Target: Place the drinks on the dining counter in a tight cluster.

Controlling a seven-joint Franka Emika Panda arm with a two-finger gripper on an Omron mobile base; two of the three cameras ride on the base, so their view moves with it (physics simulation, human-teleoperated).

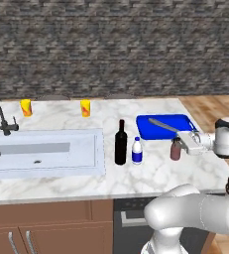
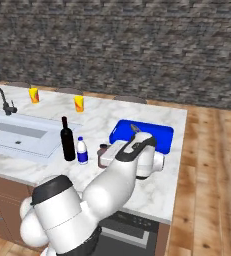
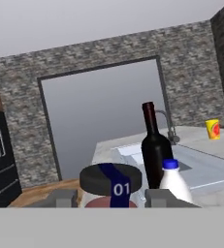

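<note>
My hand (image 1: 181, 145) grasps the small reddish bottle (image 1: 175, 149), so I should slide it gently left beside the white bottle (image 1: 137, 151) without tipping either.

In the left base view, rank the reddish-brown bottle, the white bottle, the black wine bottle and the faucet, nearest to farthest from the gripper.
1. Reddish-brown bottle: between the fingers of the gripper, in front of the blue tray.
2. White bottle: further left on the counter.
3. Black wine bottle: just left of the white one.
4. Faucet: far left, behind the sink.
</note>
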